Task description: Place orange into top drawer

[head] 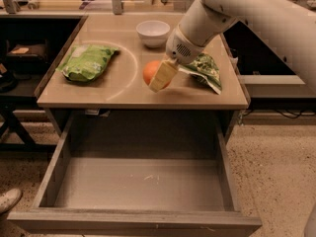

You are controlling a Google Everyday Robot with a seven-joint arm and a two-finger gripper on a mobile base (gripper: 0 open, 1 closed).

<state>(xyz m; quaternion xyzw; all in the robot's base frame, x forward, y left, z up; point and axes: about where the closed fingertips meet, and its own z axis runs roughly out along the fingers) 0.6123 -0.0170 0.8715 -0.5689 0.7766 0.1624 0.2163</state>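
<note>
The wide, shallow grey top drawer (138, 181) is standing pulled open below and in front of the jaws. The tan wooden table (123, 95) is lying beneath them. The white robot arm (232, 9) is reaching down from behind and to their right. A puffy green snack bag (86, 62) is lying well to their left, a flatter green bag (205, 70) just to their right, and a small white bowl (153, 32) behind them. The jaws are clasping the small, smooth, round orange (150, 72) over the table's front half.

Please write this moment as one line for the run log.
hand: shut on orange, over table | orange: not yet in drawer | top drawer: open, below table front
</note>
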